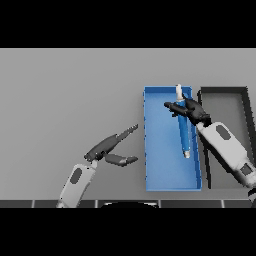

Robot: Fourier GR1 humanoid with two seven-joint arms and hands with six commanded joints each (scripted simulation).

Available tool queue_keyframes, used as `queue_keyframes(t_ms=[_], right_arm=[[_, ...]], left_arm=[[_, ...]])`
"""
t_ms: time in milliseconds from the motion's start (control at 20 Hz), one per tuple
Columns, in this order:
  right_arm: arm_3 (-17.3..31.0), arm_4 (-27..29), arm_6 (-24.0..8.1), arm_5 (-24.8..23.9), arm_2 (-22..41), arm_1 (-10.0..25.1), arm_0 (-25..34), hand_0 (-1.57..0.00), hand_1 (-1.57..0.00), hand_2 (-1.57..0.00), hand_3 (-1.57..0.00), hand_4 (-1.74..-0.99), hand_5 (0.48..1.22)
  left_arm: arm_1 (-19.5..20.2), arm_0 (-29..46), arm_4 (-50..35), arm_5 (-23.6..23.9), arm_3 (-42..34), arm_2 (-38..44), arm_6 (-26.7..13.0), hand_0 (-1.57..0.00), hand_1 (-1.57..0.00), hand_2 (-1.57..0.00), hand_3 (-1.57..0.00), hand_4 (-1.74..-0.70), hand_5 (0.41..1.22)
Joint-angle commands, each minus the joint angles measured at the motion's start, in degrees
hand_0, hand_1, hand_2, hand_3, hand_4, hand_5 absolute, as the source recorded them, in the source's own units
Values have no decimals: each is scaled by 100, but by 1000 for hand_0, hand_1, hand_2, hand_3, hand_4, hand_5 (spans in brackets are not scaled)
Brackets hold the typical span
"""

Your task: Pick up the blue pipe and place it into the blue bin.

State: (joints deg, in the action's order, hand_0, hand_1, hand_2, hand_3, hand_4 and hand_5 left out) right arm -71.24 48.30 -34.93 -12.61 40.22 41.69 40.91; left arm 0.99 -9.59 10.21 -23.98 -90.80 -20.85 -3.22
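Right hand [187,110] apparently grips blue pipe [183,132] over blue bin [160,150].

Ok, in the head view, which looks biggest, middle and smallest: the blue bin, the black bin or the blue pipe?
Largest to smallest:
1. blue bin and black bin: they look about alike, and the right arm covers part of the black one, so I won't rank them.
2. blue pipe: clearly the smallest, a thin stick over the blue bin.

Matt grey table [65,90], smooth plastic-looking blue bin [162,170], blue pipe [184,135] w/ pale, metal-looking ends.
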Motion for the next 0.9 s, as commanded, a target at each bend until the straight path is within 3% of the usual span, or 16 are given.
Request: queue_keyframes(t_ms=[0,150,300,550,850], right_arm=[[-56,-292,-2,224,306,157,169,-354,-335,-323,-95,-1279,1010],[-122,-595,-2,498,647,279,273,-181,-171,-165,-48,-1219,870],[-92,-626,-2,819,1072,450,455,-92,-87,-84,-24,-1175,788],[-54,-519,47,909,1302,512,636,-30,-28,-27,-7,-1099,725],[33,-614,216,1161,1375,480,679,-19,-17,-17,-4,-1084,714]], left_arm=[[-3,27,8,7,-27,-17,8,1,1,1,1,-924,494],[-23,25,11,34,-70,-25,-15,1,1,1,1,-927,495],[41,53,17,9,-55,-11,63,1,1,1,1,-930,496],[13,47,8,9,-53,-22,19,1,1,1,1,-932,497],[58,-7,-62,-24,-116,38,-49,1,1,1,1,-930,495]])
